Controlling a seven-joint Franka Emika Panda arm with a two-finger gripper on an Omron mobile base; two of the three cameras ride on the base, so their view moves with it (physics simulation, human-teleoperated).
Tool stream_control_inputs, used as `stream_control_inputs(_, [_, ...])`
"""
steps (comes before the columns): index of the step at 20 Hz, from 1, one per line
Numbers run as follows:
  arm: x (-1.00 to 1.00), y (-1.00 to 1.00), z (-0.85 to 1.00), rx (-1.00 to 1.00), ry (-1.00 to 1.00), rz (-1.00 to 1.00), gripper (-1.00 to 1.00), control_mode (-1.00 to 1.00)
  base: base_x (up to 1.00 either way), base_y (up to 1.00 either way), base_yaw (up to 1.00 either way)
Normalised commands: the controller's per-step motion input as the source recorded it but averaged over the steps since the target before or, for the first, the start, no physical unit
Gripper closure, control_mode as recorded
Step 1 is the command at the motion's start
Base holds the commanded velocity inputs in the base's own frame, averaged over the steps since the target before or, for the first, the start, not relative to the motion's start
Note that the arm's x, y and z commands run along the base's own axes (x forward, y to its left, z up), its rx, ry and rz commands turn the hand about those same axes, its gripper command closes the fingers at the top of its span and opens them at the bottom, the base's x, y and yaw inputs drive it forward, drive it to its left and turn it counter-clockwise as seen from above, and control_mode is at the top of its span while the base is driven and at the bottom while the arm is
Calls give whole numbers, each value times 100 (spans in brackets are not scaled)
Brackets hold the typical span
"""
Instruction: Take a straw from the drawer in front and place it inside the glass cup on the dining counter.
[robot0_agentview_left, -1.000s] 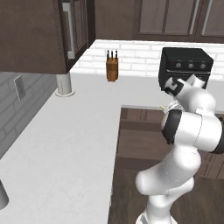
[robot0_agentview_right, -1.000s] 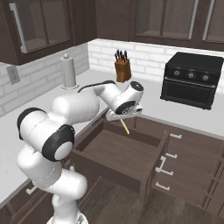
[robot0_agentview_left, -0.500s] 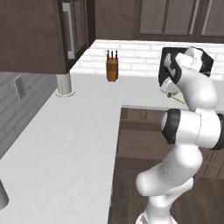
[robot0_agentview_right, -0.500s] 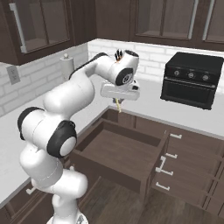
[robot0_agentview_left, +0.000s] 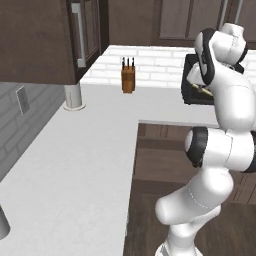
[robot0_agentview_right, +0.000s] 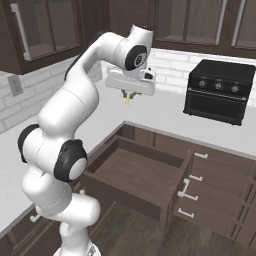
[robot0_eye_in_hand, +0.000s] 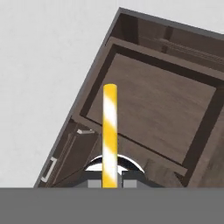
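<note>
Fingers of the gripper (robot0_eye_in_hand: 109, 183) are clamping the straw (robot0_eye_in_hand: 110, 135) at the bottom centre of the hand view, the yellow-and-white stick running straight up the frame from between the two dark tips. In the right base view the gripper (robot0_agentview_right: 129, 98) is hanging at upper centre, pointing down, with a short pale length of the straw (robot0_agentview_right: 128, 101) poking out beneath the flat white hand. Behind it the arm is arching high, its wrist joint sitting near the top of the frame and the white links curving down the left side to the base. The left base view is showing the same raised arm at the right of the frame, with a bit of the straw (robot0_agentview_left: 205, 91) visible against the black oven (robot0_agentview_left: 191, 89). The hand view is looking down into the open drawer (robot0_eye_in_hand: 153, 105), its brown floor bare, with the white counter (robot0_eye_in_hand: 43, 65) at left; the right base view is showing that drawer (robot0_agentview_right: 137, 175) pulled out at lower centre, well below the gripper, and the oven (robot0_agentview_right: 217, 91) at upper right. A knife block (robot0_agentview_left: 128, 77) is standing at upper centre of the left base view. Compared with a second ago, the hand has risen from just above the drawer to well over counter level.
</note>
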Motion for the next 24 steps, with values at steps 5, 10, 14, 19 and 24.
stream_control_inputs(5, [-52,10,58,0,3,-9,100,-100,0,0,0])
stream_control_inputs(10, [-22,1,40,3,10,-6,100,-100,0,0,0])
stream_control_inputs(14, [0,0,0,0,0,0,100,100,-77,0,-8])
stream_control_inputs(19, [0,0,0,0,0,0,100,100,-100,-11,-15])
stream_control_inputs(24, [0,0,0,0,0,0,100,100,-100,-21,-18])
